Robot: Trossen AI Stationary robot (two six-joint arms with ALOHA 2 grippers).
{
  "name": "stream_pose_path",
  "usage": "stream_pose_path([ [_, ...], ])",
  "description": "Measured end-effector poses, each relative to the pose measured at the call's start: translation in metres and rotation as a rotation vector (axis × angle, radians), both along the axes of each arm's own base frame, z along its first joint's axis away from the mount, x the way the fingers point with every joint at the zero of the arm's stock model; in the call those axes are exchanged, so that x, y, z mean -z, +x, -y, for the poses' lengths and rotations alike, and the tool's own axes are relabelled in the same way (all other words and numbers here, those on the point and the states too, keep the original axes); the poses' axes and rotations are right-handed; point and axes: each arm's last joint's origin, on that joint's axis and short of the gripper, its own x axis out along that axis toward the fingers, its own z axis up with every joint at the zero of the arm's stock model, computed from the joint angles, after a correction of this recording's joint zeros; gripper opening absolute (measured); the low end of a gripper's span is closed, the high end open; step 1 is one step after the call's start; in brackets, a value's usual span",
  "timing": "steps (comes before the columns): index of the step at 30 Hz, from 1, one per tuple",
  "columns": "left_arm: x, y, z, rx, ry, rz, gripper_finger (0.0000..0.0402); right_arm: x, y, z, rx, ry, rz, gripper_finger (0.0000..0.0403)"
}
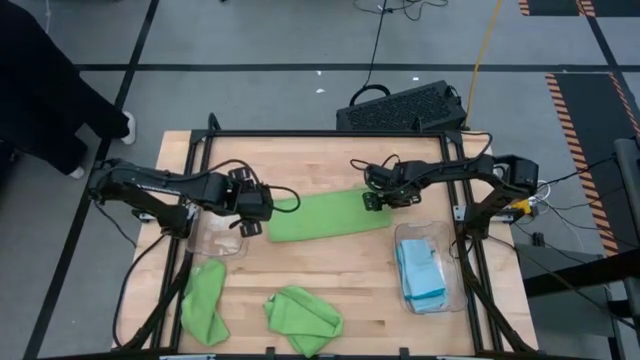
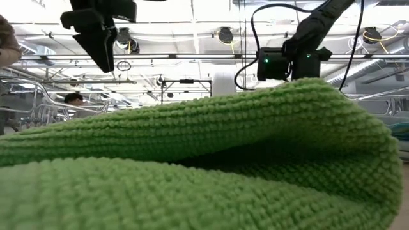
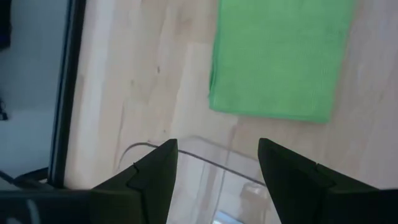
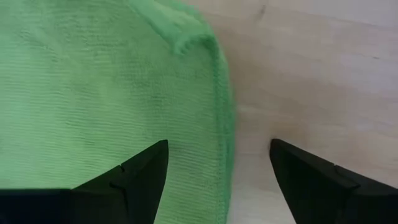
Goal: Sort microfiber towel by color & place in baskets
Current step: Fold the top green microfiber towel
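A lime green microfiber towel (image 1: 330, 215) lies folded flat on the middle of the wooden table. My right gripper (image 1: 378, 196) hangs open just above the towel's right end, its fingers astride the towel's edge (image 4: 221, 143). My left gripper (image 1: 250, 215) is open off the towel's left end, above the far rim (image 3: 205, 158) of the empty left clear basket (image 1: 215, 242). The right clear basket (image 1: 430, 268) holds light blue towels (image 1: 420, 272). Two more green towels (image 1: 205, 300) (image 1: 303, 318) lie crumpled near the front edge, one of them filling the foreground of the low view.
A black perforated crate (image 1: 400, 108) stands beyond the table's far edge. A person's dark-clothed legs (image 1: 40, 80) show at the far left, off the table. Bare wood lies between the folded towel and the front towels.
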Motion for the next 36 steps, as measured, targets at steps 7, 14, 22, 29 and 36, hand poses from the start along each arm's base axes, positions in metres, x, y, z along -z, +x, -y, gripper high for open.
stream_pose_path([
  [7,-0.008,-0.011,-0.011,-0.054,0.028,0.010,0.0228,0.001,0.002,-0.012,-0.053,0.006,-0.001,0.0273],
  [14,-0.035,-0.029,-0.034,-0.282,0.105,0.141,0.0227,0.002,0.004,-0.019,-0.074,-0.053,-0.019,0.0248],
  [22,-0.076,-0.037,-0.055,-0.339,0.145,0.450,0.0227,0.004,0.002,-0.019,-0.136,-0.099,-0.060,0.0162],
  [29,-0.102,-0.037,-0.065,-0.359,0.176,0.665,0.0228,0.005,-0.002,-0.012,-0.201,-0.135,-0.103,0.0056],
  [36,-0.110,-0.037,-0.070,-0.350,0.197,0.732,0.0227,0.004,-0.010,0.009,-0.277,-0.138,-0.122,0.0009],
])
